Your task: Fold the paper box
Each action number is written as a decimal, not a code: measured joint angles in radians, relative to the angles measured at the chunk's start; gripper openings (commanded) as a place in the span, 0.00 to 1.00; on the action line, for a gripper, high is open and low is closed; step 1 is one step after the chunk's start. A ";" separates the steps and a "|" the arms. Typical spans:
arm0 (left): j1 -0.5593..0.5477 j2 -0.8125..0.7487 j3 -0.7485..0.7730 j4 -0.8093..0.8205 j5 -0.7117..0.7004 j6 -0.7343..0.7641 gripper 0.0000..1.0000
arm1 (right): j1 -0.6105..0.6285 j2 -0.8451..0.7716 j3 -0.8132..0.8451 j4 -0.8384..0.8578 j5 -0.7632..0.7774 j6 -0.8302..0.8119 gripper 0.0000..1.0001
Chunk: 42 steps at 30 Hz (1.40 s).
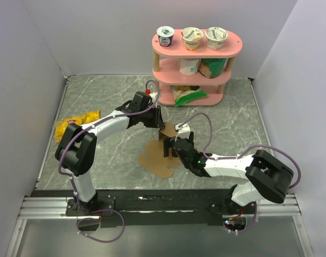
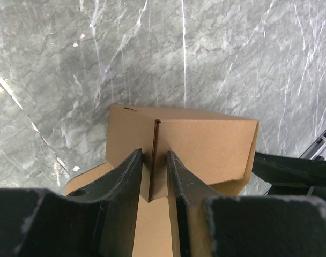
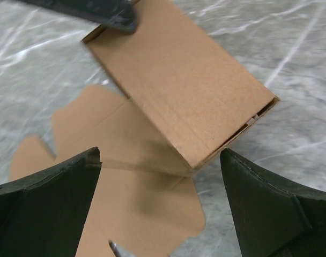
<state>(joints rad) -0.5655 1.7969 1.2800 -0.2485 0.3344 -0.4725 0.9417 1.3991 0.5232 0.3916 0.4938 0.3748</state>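
The paper box [image 1: 155, 160] is plain brown cardboard, partly folded, in the middle of the table. Its flat flaps lie on the marble and one double panel [image 3: 179, 85] stands raised and tilted. My left gripper [image 1: 158, 123] comes in from the left and is shut on the upright edge of that raised panel [image 2: 206, 144]. In the left wrist view the gripper [image 2: 154, 158] pinches the wall between its fingers. My right gripper [image 1: 172, 145] hovers over the near side of the box. Seen from the right wrist, this gripper [image 3: 158, 160] stands wide open, holding nothing, with the panel's lower corner between its fingertips [image 3: 93, 163].
A yellow snack bag [image 1: 74, 124] lies at the left of the table. At the back stands a pink three-tier shelf [image 1: 198, 51] carrying yogurt cups and a green bag. Grey walls close in the left and right sides.
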 measured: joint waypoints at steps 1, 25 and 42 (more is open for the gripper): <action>-0.001 0.000 0.000 0.000 0.000 0.000 0.30 | 0.002 0.010 0.013 -0.015 0.022 0.008 0.98; -0.011 0.000 0.005 -0.008 -0.011 0.008 0.30 | 0.003 0.159 0.107 -0.117 0.260 0.071 1.00; -0.017 0.001 0.016 -0.026 -0.031 0.015 0.30 | -0.016 -0.446 -0.127 -0.180 -0.100 0.008 1.00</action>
<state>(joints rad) -0.5823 1.7981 1.2964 -0.2741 0.3038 -0.4572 0.9260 0.9535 0.3958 0.2111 0.3939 0.3828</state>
